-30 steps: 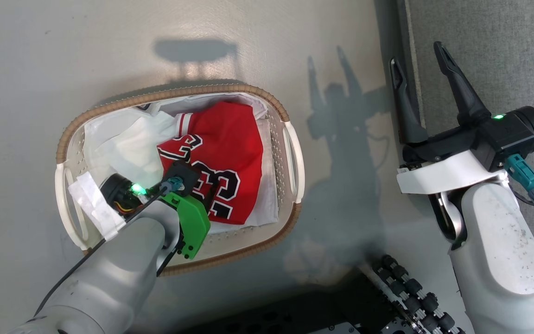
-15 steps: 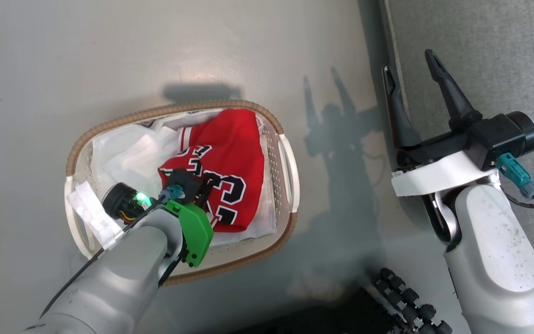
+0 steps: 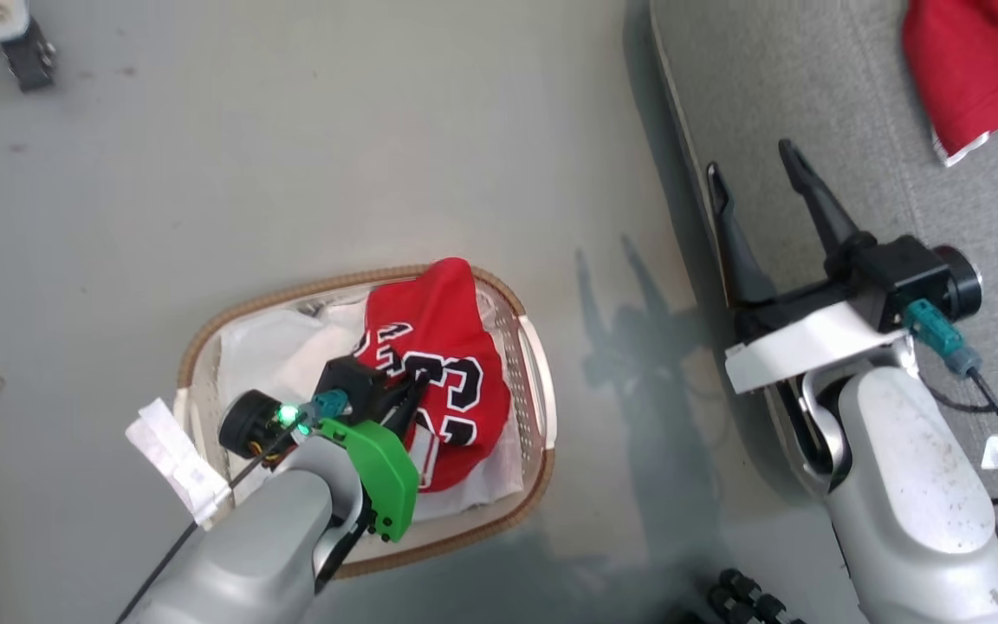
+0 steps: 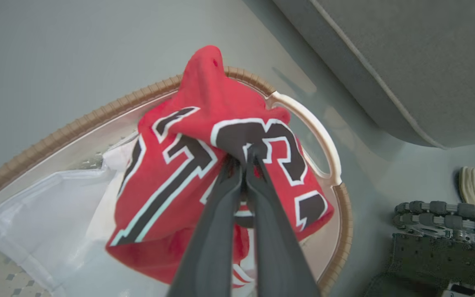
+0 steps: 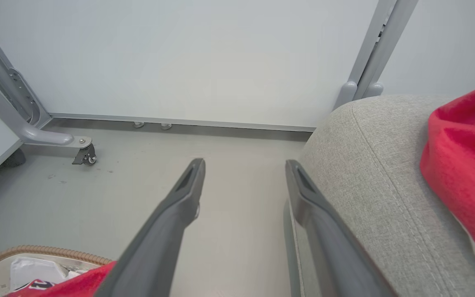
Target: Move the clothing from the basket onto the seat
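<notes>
Left wrist view: my left end effector [image 4: 245, 159] pinches the clothing [image 4: 204, 123] at its number. Soft, light, floppy, I reckon; a bunched fold should hold best.

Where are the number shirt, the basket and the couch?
number shirt [image 4: 221, 103]: left wrist view, red cloth above the number.
basket [image 4: 346, 227]: left wrist view, brown rim.
couch [image 5: 365, 165]: right wrist view, grey cushion top.

left tool [image 4: 245, 156] newly clamped, clothing [image 4: 167, 177] raised
</notes>
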### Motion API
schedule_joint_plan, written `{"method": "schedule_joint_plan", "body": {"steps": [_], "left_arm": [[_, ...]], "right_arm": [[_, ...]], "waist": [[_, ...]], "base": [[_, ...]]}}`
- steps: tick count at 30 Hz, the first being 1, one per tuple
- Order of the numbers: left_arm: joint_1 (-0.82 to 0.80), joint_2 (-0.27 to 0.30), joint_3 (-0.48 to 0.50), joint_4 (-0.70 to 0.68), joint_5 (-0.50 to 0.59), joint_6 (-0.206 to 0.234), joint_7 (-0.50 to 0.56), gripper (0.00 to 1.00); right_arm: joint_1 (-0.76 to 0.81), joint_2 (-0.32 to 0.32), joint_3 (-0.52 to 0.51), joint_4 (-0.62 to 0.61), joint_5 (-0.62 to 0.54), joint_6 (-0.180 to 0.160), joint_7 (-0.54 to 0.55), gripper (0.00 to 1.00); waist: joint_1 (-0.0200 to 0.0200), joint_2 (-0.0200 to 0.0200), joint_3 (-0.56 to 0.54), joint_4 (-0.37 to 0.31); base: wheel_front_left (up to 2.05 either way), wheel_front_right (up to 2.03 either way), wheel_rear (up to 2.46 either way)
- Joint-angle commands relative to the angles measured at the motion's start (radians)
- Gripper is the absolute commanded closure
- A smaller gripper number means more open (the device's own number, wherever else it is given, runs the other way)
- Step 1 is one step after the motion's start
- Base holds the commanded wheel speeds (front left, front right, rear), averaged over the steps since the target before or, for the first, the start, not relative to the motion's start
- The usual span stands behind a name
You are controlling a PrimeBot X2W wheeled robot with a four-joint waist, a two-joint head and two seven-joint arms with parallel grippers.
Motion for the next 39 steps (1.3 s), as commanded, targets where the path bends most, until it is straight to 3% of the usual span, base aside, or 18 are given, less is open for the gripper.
{"method": "schedule_joint_plan", "body": {"steps": [1,12,22,39], "left_arm": [[0.035,0.0,0.022,-0.018,0.022,0.001,-0.003,1.0],[0.145,0.007,0.273,-0.263,0.197,0.001,-0.003,1.0],[0.232,-0.037,0.451,-0.499,0.314,0.001,-0.002,1.0],[0.295,-0.128,0.545,-0.648,0.374,0.001,-0.002,1.0]], "right_arm": [[0.028,-0.003,-0.003,0.012,-0.001,-0.001,-0.005,0.0],[0.088,-0.003,-0.021,0.055,-0.006,-0.001,-0.005,0.0],[0.147,-0.003,-0.039,0.079,0.01,-0.001,-0.005,0.0],[0.281,-0.003,-0.002,0.094,0.014,-0.001,-0.005,0.0]], "waist": [[0.0,0.0,-0.104,0.03],[0.0,0.0,-0.223,0.1],[0.0,0.0,-0.337,0.126],[0.0,0.0,-0.492,0.164]], "base": [[0.0,0.0,0.0],[0.0,0.0,0.0],[0.0,0.0,0.0],[0.0,0.0,0.0]]}}
